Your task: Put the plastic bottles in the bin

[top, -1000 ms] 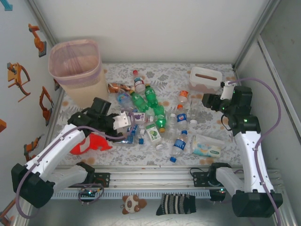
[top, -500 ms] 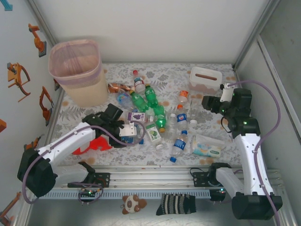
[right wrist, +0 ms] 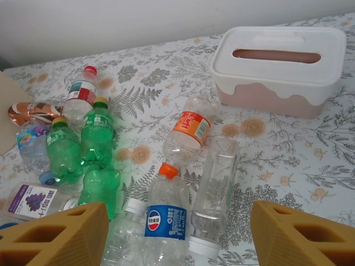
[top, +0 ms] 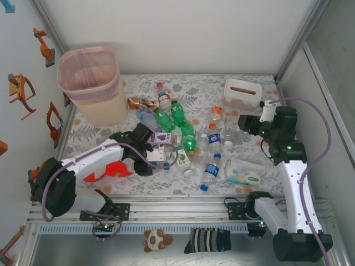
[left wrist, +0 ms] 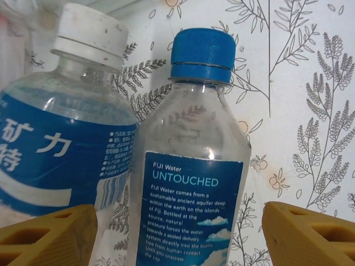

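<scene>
Well, the biggest thing I see is the tall pale pink plastic bin (top: 91, 83), standing upright at the far left corner of the flower-patterned table (top: 199, 88). A low white and pink box (top: 242, 93) sits at the far right. The small plastic bottles (top: 177, 119), green ones and clear ones, lie in a heap in the middle of the table, outside the bin. My left gripper (top: 164, 156) is down at the near side of that heap. Its yellow fingers (left wrist: 50, 235) are apart, one on each side of a clear bottle with a blue cap and blue label (left wrist: 191, 183). A white-capped bottle (left wrist: 61, 122) lies just beside it. My right gripper (right wrist: 177, 235) hangs over the right side of the heap, fingers wide apart.
</scene>
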